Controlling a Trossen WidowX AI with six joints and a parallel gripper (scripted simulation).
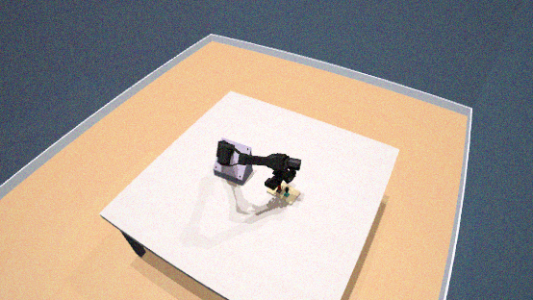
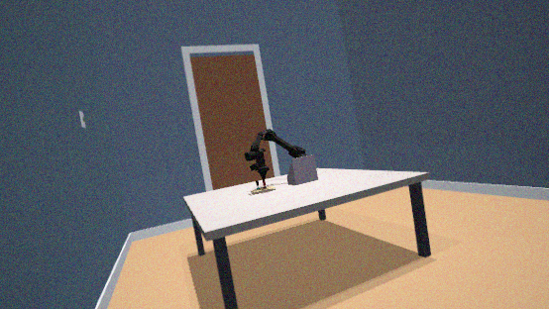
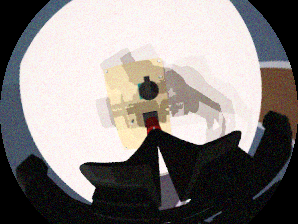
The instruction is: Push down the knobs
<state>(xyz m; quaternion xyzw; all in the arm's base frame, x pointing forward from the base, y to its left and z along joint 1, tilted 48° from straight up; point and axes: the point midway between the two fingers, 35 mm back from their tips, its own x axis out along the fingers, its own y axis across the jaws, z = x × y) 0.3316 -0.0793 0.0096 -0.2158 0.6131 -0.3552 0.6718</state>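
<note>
The pale yellow circuit board (image 1: pixel 294 196) (image 2: pixel 270 188) (image 3: pixel 113 82) stands low on the table. A black knob (image 1: pixel 287 189) (image 2: pixel 257 183) (image 3: pixel 149 91) stands upright over a teal potentiometer (image 1: pixel 287 195), seen from above in the wrist view. A red knob (image 2: pixel 265 182) (image 3: pixel 152 123) stands at the other potentiometer, nearer the arm's base. My gripper (image 2: pixel 264 177) (image 3: pixel 155 132) is shut with nothing between its fingers. Its tips are right over the red knob and hide part of it; whether they touch is too small to tell. The gap under either knob cannot be made out.
The arm's grey-lilac base block (image 1: pixel 243 174) (image 2: pixel 303 170) stands on the white table (image 1: pixel 308 240) (image 2: pixel 223 213), to the board's left in the top view. Shadows of the arm fall across the board and table.
</note>
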